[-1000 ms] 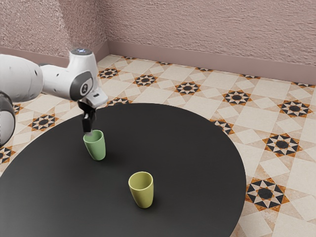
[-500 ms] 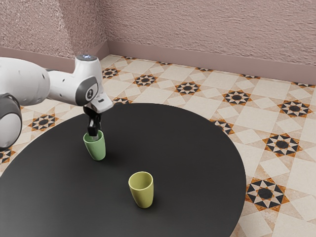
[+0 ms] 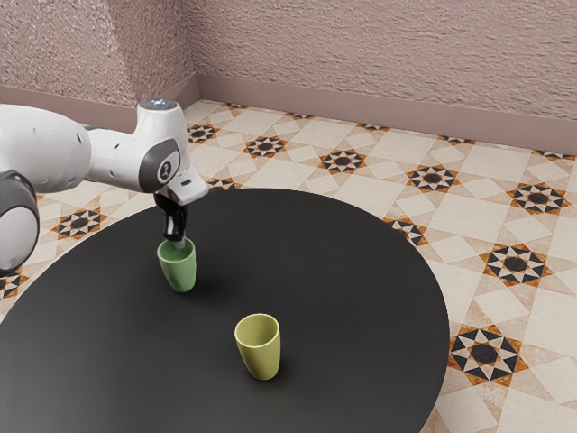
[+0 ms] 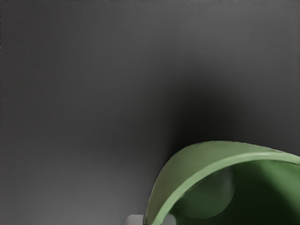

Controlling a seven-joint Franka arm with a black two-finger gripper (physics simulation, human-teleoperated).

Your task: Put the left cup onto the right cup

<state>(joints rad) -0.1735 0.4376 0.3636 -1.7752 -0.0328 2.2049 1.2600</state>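
Exterior view, setup: smooth handle-less green cup [image 3: 179,269] stands toward the edge of the round matte black table [image 3: 343,271] on the exterior view's left. The squat olive-yellow cup [image 3: 260,347], mouth up, is nearer the table's front edge, well apart from the first

Claw: black two-finger gripper [image 3: 175,242] comes down on the far side of the green cup's rim. Fingers are drawn close, one to each side of the thin wall, so I read it as clenched on the green cup by its rim

Cup attitude: leans slightly, mouth tipped away from the arm. Base is at the table or barely off it; cannot tell which

Wrist view: green cup [image 4: 187,178] is close under the hand, its rim and hollow interior over the bare table [image 4: 93,93]

Judged step: grip made, lift and carry to the olive-yellow cup not yet done

Risks from here:
- Pinch is on one wall only, off the cup's centre. The cup may swing or rotate between the pads during the lift, since nothing holds the other side
- Smooth, thin wall, so it could slip out if the carry is brisk
- A tilted cup arriving over the target may catch the olive-yellow cup's rim and tip it, as it stands free
- Too low a carry would knock the target sideways toward the table's front edge
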